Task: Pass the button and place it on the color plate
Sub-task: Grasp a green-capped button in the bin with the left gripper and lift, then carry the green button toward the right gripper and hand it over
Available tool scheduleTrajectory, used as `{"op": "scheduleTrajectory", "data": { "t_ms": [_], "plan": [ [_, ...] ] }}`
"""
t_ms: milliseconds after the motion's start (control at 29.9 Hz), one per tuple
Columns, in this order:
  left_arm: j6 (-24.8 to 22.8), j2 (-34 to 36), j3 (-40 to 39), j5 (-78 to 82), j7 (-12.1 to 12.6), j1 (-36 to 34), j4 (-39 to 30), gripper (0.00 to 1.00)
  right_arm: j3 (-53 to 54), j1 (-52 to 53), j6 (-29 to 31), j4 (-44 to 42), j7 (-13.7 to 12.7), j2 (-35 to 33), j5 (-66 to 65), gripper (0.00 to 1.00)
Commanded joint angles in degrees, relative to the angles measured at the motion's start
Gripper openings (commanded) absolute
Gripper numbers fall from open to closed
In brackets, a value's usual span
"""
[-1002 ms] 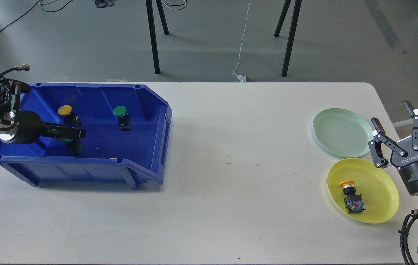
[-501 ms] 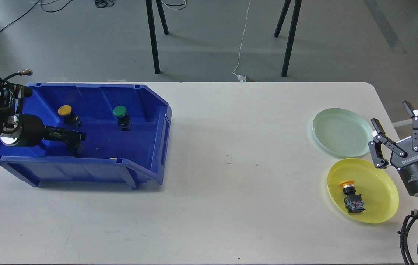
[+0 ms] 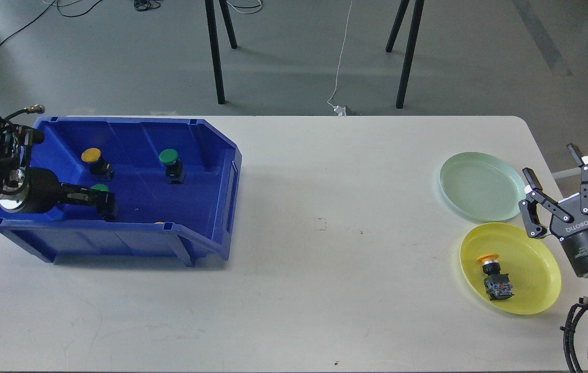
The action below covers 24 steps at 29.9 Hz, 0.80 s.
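Observation:
A blue bin (image 3: 211,155) at the left of the table holds a yellow-capped button (image 3: 91,155), a green-capped button (image 3: 169,157) and a second green-capped button (image 3: 100,188). My left gripper (image 3: 98,201) reaches into the bin from the left, right at this second green button. Its dark fingers merge with the button's black body, so I cannot tell their state. A pale green plate (image 3: 480,186) lies bare at the right. A yellow plate (image 3: 532,259) in front of it holds an orange-capped button (image 3: 495,277). My right gripper (image 3: 551,161) is open and empty beside the plates.
A small orange spot (image 3: 159,223) shows at the bin's front wall. Black stand legs (image 3: 216,52) stand on the floor behind the table. The table's right edge runs close behind the right gripper.
My left gripper has drawn back to the left and lower in the bin, and the green cap beside it has come into view. The right arm has hardly moved.

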Motion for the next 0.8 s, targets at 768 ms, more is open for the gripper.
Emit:
{"op": "scheduleTrajectory", "data": {
  "t_ms": [768],
  "plan": [
    [-1.35,-2.43,-25.23,-43.93,0.0,-2.56,-27.78,0.11,0.89,1.02,-0.09,0.7,0.0,-0.44,-0.18,0.75]
  ]
}}
